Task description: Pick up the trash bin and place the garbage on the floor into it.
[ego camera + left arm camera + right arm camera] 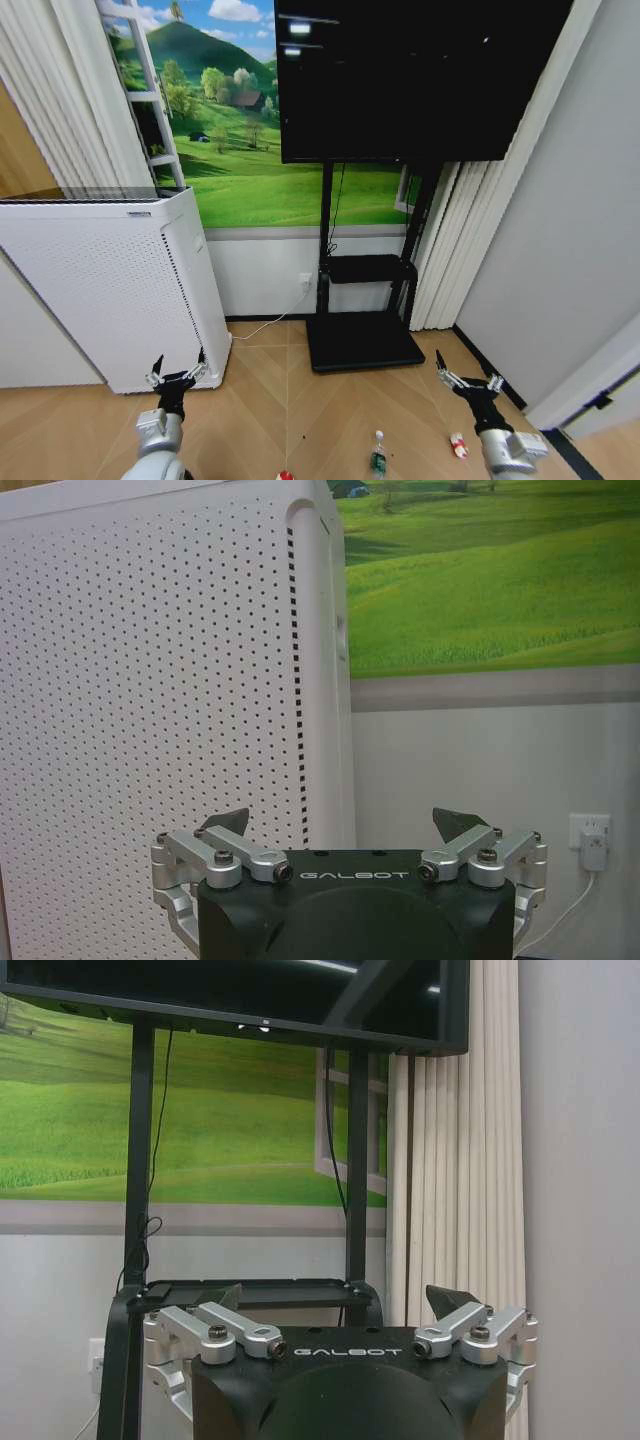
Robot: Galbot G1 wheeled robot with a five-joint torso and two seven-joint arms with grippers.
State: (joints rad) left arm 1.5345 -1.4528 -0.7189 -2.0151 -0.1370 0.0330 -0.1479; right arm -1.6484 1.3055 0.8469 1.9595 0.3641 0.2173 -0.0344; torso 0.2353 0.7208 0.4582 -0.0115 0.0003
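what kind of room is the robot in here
Probably an indoor demo or meeting room: a large dark screen on a black stand, a white perforated appliance, a landscape wall mural, and wood flooring.

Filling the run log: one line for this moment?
left hand open, empty | right hand open, empty | bottle, packet on floor

Left claw, right claw, both agape.
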